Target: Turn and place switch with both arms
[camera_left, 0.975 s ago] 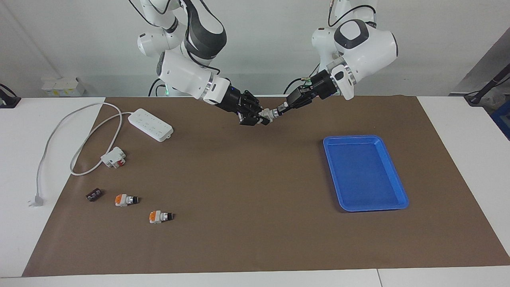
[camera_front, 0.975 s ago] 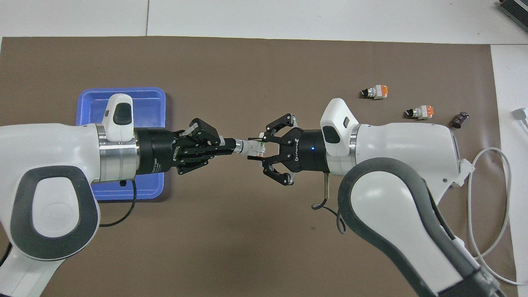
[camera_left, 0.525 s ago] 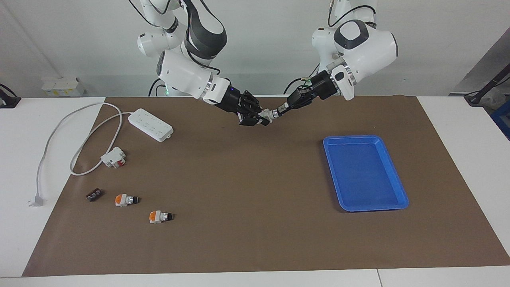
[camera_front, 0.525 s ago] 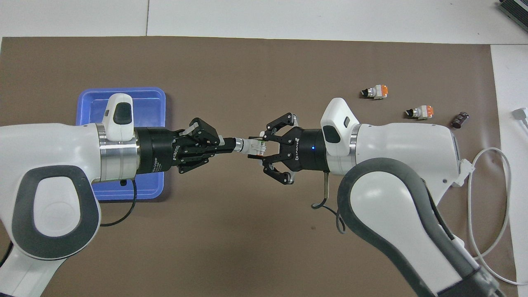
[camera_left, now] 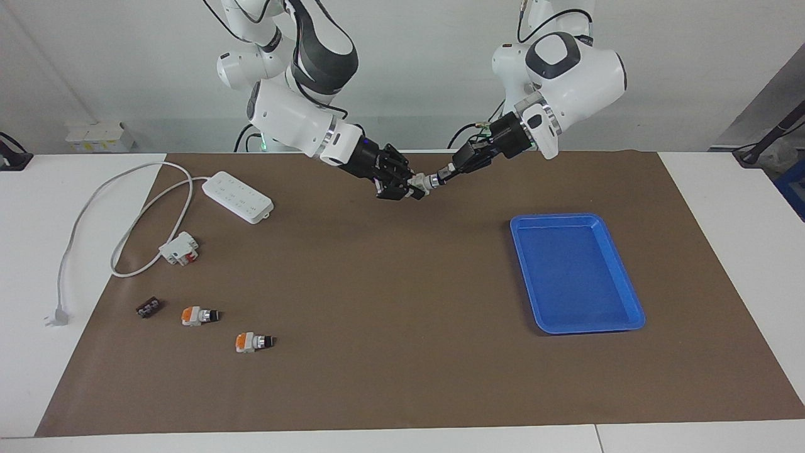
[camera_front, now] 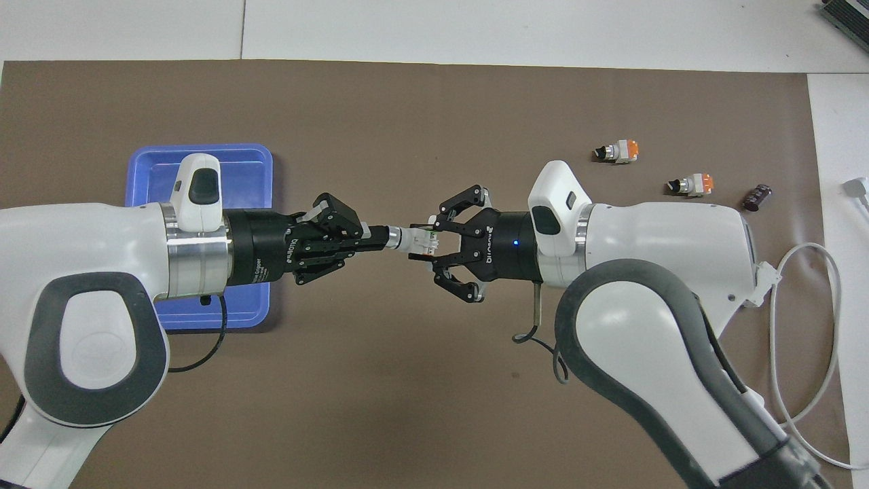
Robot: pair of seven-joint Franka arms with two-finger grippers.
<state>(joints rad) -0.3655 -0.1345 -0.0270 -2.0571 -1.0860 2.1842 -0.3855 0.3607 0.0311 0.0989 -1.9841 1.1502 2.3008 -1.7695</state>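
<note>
The switch (camera_left: 419, 183) is held in the air between both grippers, over the brown mat near the robots' edge. It also shows in the overhead view (camera_front: 415, 240): white-grey body, a trace of green at the right gripper's end, knob end toward the left gripper. My left gripper (camera_left: 435, 177) (camera_front: 380, 240) is shut on the knob end. My right gripper (camera_left: 405, 186) (camera_front: 424, 244) is shut on the body end. The blue tray (camera_left: 575, 270) lies empty toward the left arm's end of the table; in the overhead view the left arm partly covers the tray (camera_front: 153, 178).
Two orange-based switches (camera_left: 199, 315) (camera_left: 253, 341) and a small black part (camera_left: 148, 307) lie toward the right arm's end. A white block with red parts (camera_left: 179, 248), a white power strip (camera_left: 238, 197) and its looped cable lie nearer the robots there.
Both grippers and the switch between them have stayed practically in place. My left gripper has closed further on the switch.
</note>
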